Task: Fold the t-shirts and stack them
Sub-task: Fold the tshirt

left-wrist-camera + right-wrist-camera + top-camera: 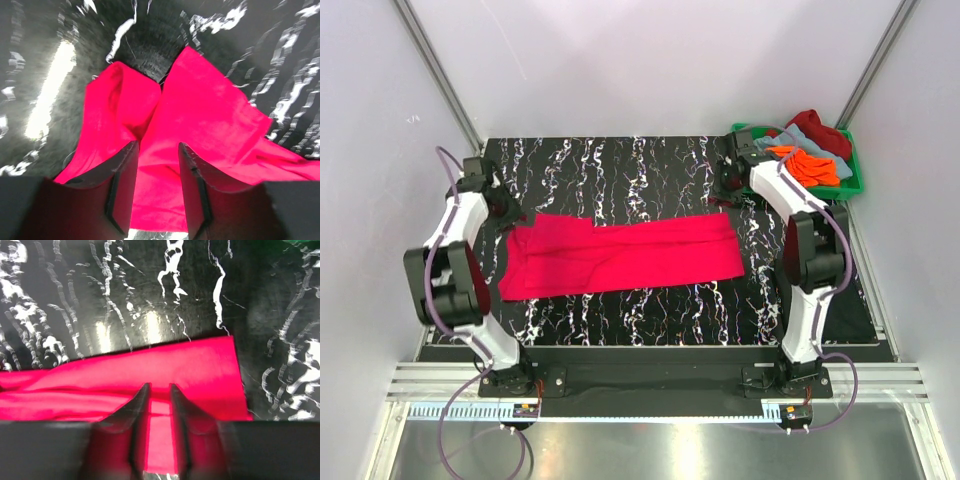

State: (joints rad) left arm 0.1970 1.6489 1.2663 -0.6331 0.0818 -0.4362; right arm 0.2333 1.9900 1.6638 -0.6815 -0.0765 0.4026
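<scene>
A bright pinkish-red t-shirt lies folded into a long strip across the middle of the black marbled table. My left gripper is at the shirt's far left corner. In the left wrist view it is open, and the shirt lies below and between the fingers with its sleeve end rumpled. My right gripper is at the far right corner. In the right wrist view it stands narrowly open over the flat shirt, near its right edge. Neither gripper holds cloth.
A green crate stands at the back right corner, just behind the right arm. It holds an orange shirt, a grey-blue shirt and a dark red shirt. White walls enclose the table.
</scene>
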